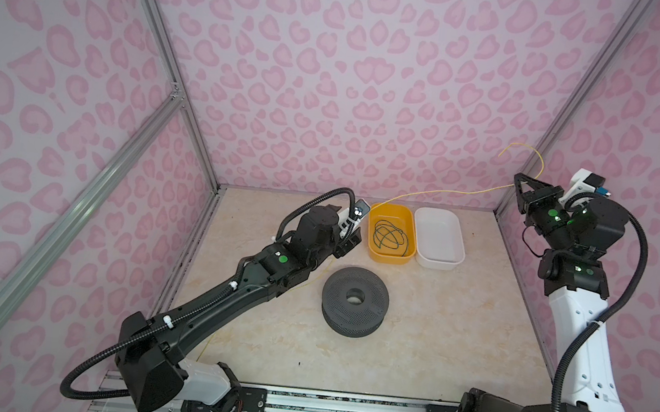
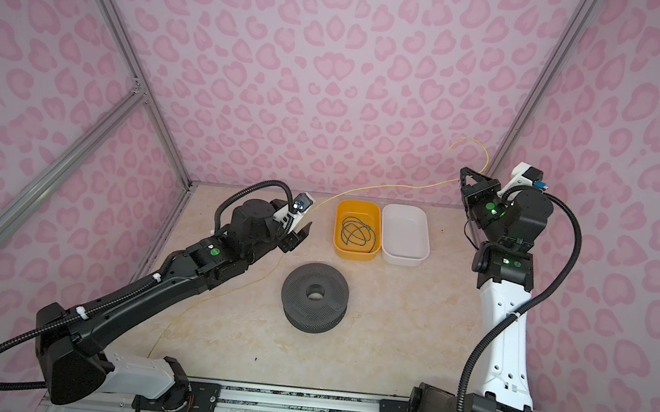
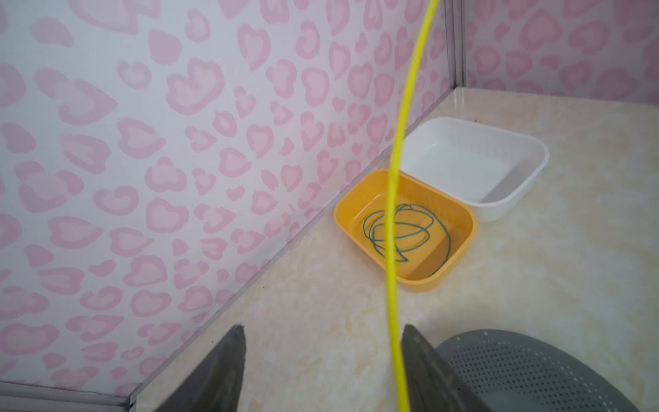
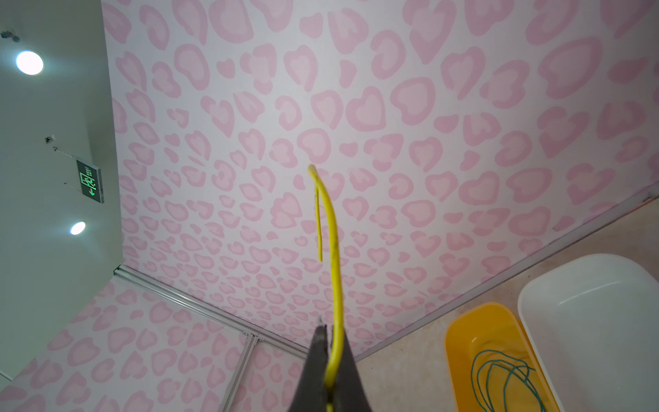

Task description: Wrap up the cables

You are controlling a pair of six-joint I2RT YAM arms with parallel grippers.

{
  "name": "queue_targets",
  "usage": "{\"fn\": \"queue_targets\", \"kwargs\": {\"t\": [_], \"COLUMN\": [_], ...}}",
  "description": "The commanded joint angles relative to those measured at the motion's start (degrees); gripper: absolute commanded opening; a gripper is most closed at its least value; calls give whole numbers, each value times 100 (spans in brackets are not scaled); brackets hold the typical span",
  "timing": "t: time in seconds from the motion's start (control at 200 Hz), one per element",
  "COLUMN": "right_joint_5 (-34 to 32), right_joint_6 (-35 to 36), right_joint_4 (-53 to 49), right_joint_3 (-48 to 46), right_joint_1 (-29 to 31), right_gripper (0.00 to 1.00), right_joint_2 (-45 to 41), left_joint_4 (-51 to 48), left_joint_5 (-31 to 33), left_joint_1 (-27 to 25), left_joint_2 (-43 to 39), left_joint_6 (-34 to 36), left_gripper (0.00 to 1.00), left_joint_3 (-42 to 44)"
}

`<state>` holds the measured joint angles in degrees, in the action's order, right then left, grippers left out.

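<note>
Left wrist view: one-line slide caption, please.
Open left gripper straddles thin yellow cable; dark green cable coiled in orange plastic tray.

Both top views look down from high above the front edge of the table [image 1: 451, 345] and face the back wall [image 1: 373, 94]. They take in both arms whole and differ only by a slight sideways shift.

The left wrist camera sits just behind the left gripper [image 3: 322, 330], high over the table, and looks out between its fingers. The yellow cable [image 3: 392, 214] crosses close before the lens. Ahead of that gripper lie the yellow tray [image 3: 460, 251] and the white tray [image 3: 526, 185], and the gray reel [image 3: 527, 371] is close beside it.

The right wrist camera sits behind the raised right gripper [image 4: 330, 333], tilted up at the back wall and the ceiling [image 4: 53, 125].

All four views share the two trays.
</note>
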<state>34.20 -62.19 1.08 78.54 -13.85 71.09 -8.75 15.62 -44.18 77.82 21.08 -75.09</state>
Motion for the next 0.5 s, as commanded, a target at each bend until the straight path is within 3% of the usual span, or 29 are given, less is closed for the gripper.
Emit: {"fn": "queue_targets", "kwargs": {"t": [0.0, 0.25, 0.405, 0.495], "right_joint_5": [-481, -699, -719, -698], "right_joint_6": [419, 670, 743, 718], "right_joint_4": [-182, -522, -611, -628], "right_joint_3": [-9, 66, -2, -127], "right_joint_1": [196, 475, 760, 956], "right_gripper": [0, 0, 0, 0], "right_joint_2": [-80, -87, -106, -160], "left_joint_4": [-218, -170, -24, 62], "left_joint_5": [-327, -918, -1193, -1676], "left_joint_1": [-94, -345, -503, -581], "left_joint_2": [-59, 287, 1024, 1555], "left_joint_6": [-52, -154, -173, -218], "left_gripper": [70, 76, 78, 78], "left_joint_3": [-520, -1390, -2148, -2643]}}
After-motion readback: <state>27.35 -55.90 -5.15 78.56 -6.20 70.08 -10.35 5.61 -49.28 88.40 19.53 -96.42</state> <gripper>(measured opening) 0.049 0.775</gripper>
